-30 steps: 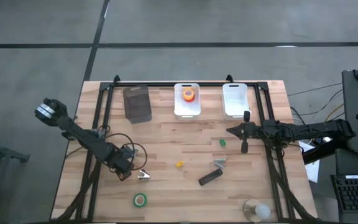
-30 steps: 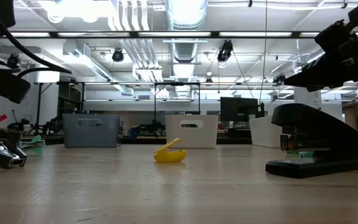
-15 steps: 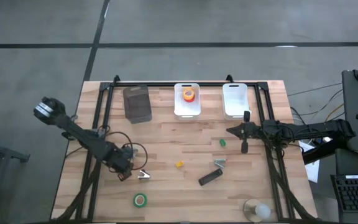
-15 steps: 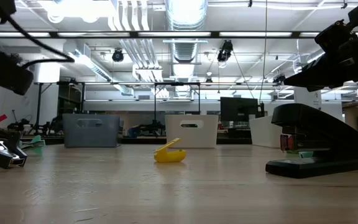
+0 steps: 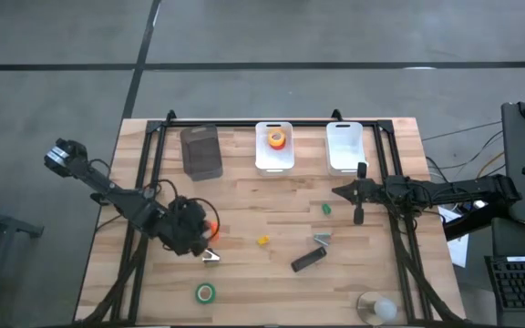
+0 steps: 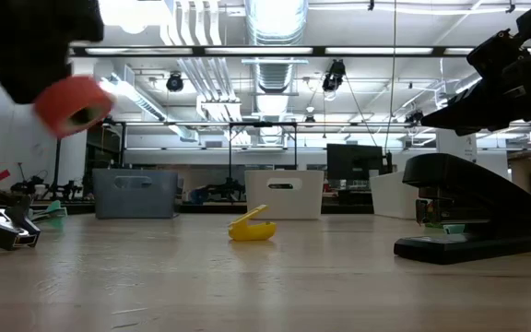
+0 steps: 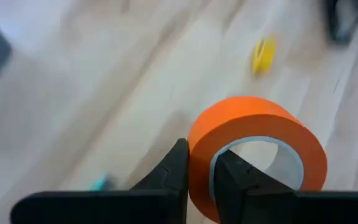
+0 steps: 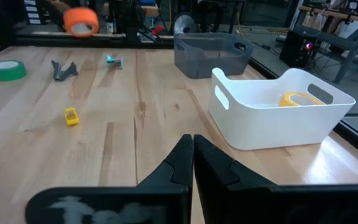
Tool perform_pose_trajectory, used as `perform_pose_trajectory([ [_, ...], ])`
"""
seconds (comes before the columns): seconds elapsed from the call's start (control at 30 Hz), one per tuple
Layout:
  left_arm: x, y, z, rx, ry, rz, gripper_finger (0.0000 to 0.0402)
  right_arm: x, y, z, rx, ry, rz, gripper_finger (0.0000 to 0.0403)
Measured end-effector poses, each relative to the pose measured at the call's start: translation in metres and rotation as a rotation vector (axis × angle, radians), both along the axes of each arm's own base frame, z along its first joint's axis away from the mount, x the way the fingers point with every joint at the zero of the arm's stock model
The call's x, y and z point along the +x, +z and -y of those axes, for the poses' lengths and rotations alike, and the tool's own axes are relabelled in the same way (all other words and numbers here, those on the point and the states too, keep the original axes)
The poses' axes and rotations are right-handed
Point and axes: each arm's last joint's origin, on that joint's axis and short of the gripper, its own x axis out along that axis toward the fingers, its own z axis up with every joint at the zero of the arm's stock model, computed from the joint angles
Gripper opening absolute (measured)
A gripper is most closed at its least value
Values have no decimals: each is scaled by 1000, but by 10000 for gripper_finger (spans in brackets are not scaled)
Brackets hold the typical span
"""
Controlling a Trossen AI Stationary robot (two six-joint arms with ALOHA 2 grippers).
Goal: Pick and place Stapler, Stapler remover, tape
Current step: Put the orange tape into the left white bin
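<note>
My left gripper [image 5: 199, 233] is over the table's left half, shut on an orange tape roll [image 5: 211, 228], which shows raised in the low view [image 6: 72, 104]. The black stapler [image 5: 308, 261] lies flat right of centre. One silvery staple remover [image 5: 211, 257] lies just near-side of my left gripper, another [image 5: 322, 239] by the stapler. A green tape roll [image 5: 206, 292] lies flat near the front edge. A second orange roll [image 5: 276, 138] sits in a white bin [image 5: 274, 162]. My right gripper [image 8: 191, 155] waits shut at the right, touching nothing. My left gripper pinches the orange roll's wall [image 7: 199, 163], one finger [image 7: 232, 177] inside the open centre and the other finger [image 7: 176, 168] outside. The fingers slant down at it from the table's left. The roll is lifted clear of the table and tilted.
A grey bin [image 5: 200, 151] and two white bins [image 5: 344, 164] stand along the far edge; the left white one holds a yellow ring [image 8: 297, 98]. Small yellow [image 5: 262, 240] and green [image 5: 326, 209] bits lie mid-table. A pale round object [image 5: 377, 308] sits at the front right corner.
My left gripper has risen from the table, tipped toward level and shifted a little toward the right edge. The orange tape roll has come up with it and now hangs clear of the wood.
</note>
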Motion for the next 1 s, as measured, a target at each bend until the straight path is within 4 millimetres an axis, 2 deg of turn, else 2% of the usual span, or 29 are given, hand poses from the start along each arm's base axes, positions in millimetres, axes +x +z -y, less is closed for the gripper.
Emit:
perform_pose_trajectory([
  [0.23, 24, 13, -15, 45, 155, 234, 76, 0, 0, 0, -6, 1, -1, 8],
  [0.53, 45, 20, -47, 141, 212, 330, 52, 0, 0, 0, 0, 0, 0, 8],
  [0.7, 57, 27, -79, 172, 265, 384, 59, 0, 0, 0, -11, 3, -2, 8],
  [1.0, 71, 32, -157, 144, 314, 487, 60, 0, 0, 0, -10, 3, -2, 8],
])
